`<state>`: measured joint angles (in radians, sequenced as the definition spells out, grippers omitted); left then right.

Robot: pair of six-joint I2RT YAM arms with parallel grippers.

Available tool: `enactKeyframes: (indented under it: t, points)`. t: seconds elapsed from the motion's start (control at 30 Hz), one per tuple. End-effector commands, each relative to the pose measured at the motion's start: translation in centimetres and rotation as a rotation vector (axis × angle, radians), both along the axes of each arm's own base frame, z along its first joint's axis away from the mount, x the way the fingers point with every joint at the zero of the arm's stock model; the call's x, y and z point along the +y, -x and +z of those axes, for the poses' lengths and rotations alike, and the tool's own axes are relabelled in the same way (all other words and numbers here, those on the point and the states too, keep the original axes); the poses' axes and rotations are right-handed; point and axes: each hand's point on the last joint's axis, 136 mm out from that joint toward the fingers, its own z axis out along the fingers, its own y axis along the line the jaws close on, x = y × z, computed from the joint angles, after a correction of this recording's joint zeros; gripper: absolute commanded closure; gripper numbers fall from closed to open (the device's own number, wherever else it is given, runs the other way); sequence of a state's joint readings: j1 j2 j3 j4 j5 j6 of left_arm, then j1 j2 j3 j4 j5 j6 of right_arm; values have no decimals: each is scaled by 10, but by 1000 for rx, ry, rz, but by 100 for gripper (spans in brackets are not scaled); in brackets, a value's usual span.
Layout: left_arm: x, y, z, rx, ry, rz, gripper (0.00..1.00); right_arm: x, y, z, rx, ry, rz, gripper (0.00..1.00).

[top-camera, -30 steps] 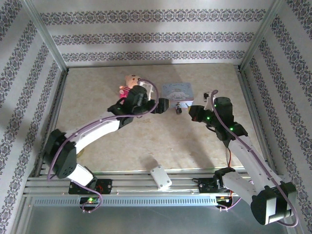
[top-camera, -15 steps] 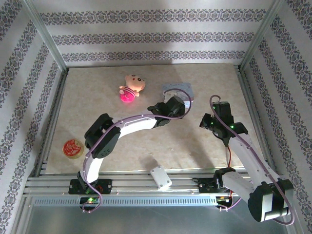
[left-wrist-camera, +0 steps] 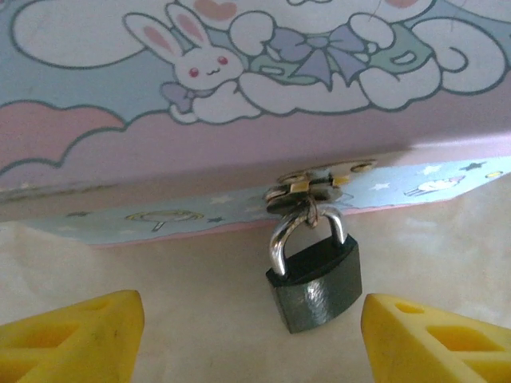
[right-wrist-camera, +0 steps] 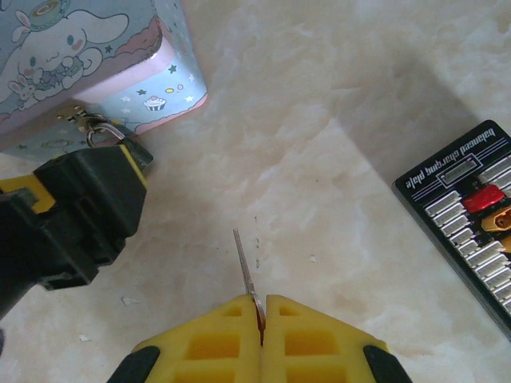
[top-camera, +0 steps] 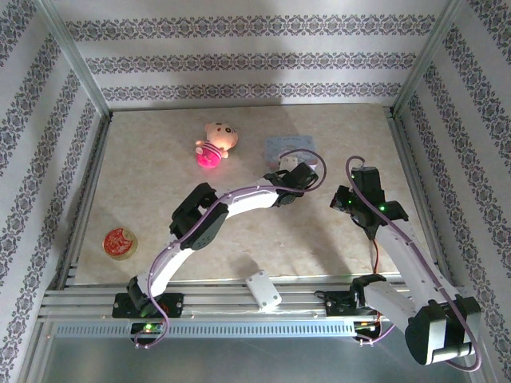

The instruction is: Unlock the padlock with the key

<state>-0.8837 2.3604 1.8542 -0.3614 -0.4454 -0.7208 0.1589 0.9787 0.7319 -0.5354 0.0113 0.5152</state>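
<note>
Padlock [left-wrist-camera: 314, 279] hanging by its shackle from the hasp of the light-blue cartoon tin [left-wrist-camera: 96, 80], low over the desk [left-wrist-camera: 200, 295], left tool [left-wrist-camera: 254, 323] open astride it without touching, right tool [right-wrist-camera: 261, 307] closed on the key [right-wrist-camera: 246, 275]

The padlock [left-wrist-camera: 315, 287] has a scuffed dark metal body and shiny shackle [left-wrist-camera: 278, 246]; the tin [left-wrist-camera: 239, 88] looks smooth.

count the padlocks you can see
1. The padlock hangs by its shackle from the hasp on the front of the light-blue tin, ahead of the left arm's open yellow fingers. The tin's other sides are hidden, so another could be there.
</note>
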Motion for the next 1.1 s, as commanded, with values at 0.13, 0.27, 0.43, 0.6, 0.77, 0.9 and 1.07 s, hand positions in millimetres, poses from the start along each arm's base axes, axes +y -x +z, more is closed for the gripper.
enactKeyframes:
  t: [0.13, 0.27, 0.43, 0.6, 0.77, 0.9, 1.07]
  points:
    - [-6, -10, -9, -5, -68, 37, 28, -1, -4, 12, -25, 10, 11, 100]
    - [-9, -18, -15, -14, -78, 47, 35, 1, -7, 13, -31, 2, 19, 100]
    - [-9, -26, -19, -35, -97, 59, 35, 3, -7, 13, -36, -4, 26, 100]
    - [-5, -33, -25, -38, -95, 76, 44, 4, -7, 11, -32, -7, 30, 100]
    - [-6, -39, -26, -55, -92, 65, 50, 6, -8, 10, -31, -14, 39, 100]
    - [-5, -41, -29, -49, -91, 67, 72, 6, -7, 9, -32, -19, 42, 100]
    - [-1, -38, -29, -38, -94, 75, 88, 7, -6, 10, -35, -22, 42, 100]
